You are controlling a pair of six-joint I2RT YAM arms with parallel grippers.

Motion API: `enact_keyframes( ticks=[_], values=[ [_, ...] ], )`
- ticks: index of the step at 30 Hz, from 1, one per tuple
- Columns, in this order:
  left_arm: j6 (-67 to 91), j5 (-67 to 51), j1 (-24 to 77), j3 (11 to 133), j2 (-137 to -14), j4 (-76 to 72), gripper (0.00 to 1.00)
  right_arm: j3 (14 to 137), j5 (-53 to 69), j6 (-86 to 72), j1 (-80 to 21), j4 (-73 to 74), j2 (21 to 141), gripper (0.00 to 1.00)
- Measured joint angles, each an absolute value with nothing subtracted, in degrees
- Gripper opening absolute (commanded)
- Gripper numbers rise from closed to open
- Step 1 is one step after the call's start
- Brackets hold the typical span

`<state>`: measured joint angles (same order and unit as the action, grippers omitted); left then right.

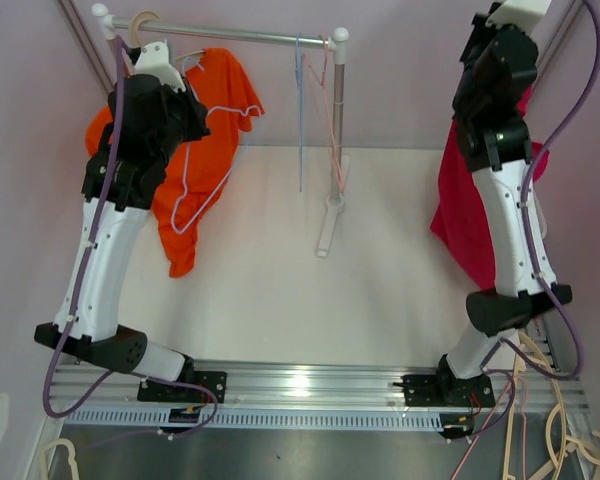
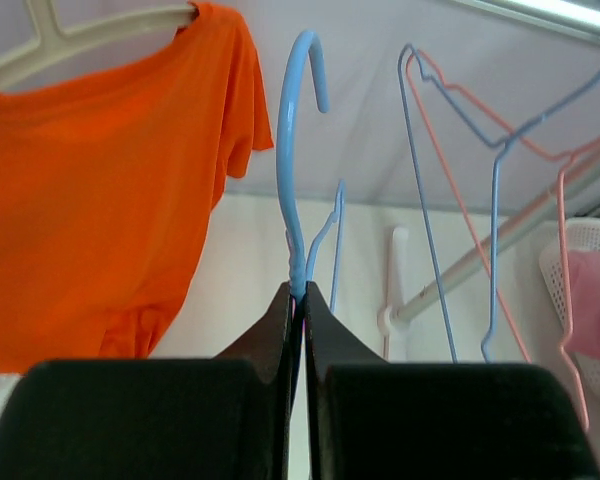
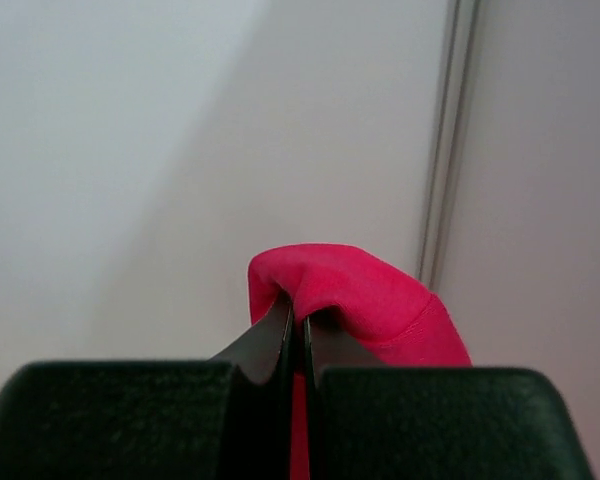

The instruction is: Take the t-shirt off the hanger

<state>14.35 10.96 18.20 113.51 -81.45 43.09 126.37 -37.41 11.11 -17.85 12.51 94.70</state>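
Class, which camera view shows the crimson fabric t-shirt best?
The top external view: the crimson fabric t-shirt hangs in a long drape, partly behind the right arm. The right wrist view shows only a fold of it, pinched in the shut right end effector. The left wrist view shows no certain part of it.

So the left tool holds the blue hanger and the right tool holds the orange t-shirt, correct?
No. The right tool holds the red t-shirt, as the right wrist view shows. The left tool does hold the blue hanger.
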Motion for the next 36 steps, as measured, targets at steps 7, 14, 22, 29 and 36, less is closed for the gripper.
enact_keyframes(
  ticks=[7, 14, 22, 29, 36],
  values=[
    [14.3, 10.2, 17.2, 116.6, -89.0, 37.1, 0.01, 142.3, -32.0, 9.7, -3.9, 11.4, 105.4, 0.0],
    [13.3, 8.3, 17.1, 119.1, -94.7, 31.3, 0.01, 144.0, -26.5, -3.1, 14.5, 10.5, 106.7, 0.0],
    [12.8, 6.1, 17.0, 120.2, -98.8, 25.8, 0.01, 131.9, -22.1, -12.5, 15.4, 16.1, 108.9, 0.0],
    [12.0, 4.4, 17.0, 124.6, -102.4, 25.3, 0.01, 130.0, -17.1, -17.7, 15.4, 30.2, 119.4, 0.99],
    [11.3, 1.5, 17.0, 127.7, -104.6, 24.1, 0.01, 136.3, -12.1, -18.6, 15.6, 36.2, 121.4, 0.99]
  ],
)
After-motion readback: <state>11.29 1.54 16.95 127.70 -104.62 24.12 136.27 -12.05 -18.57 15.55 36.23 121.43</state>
